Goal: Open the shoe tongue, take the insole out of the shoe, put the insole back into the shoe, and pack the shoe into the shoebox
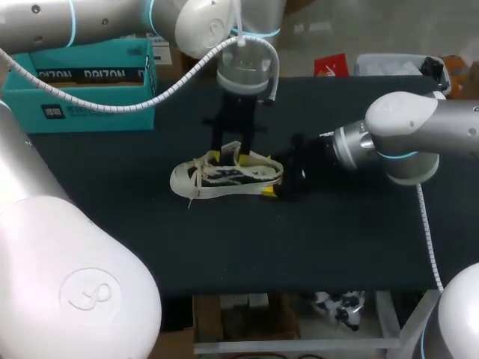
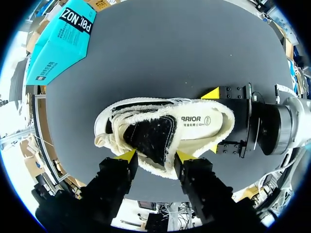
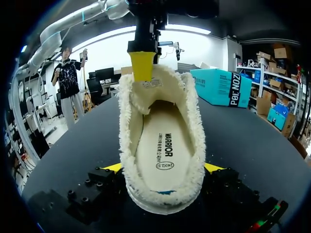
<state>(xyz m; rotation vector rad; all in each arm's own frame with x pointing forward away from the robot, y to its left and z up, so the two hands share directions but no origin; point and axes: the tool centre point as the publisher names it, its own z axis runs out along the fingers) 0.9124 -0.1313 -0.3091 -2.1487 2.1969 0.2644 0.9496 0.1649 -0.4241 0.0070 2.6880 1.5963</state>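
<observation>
The left gripper (image 2: 155,156) comes down from above, its two yellow tips closing on the fleecy tongue (image 2: 150,138) of the shoe (image 1: 224,179) from both sides. The right gripper (image 3: 163,168) clasps the shoe's heel between its fingers. The insole (image 3: 163,141) lies inside the shoe. The shoe stands on its sole mid-table (image 1: 337,247), toe towards the robot's left. The teal shoebox (image 1: 90,82) sits well apart, at the far left corner.

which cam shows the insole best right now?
Right wrist view: it looks straight into the shoe, insole visible along most of its length. Left wrist view shows only its heel end behind the tongue. Head view: its heel end shows small in the shoe's opening.
</observation>
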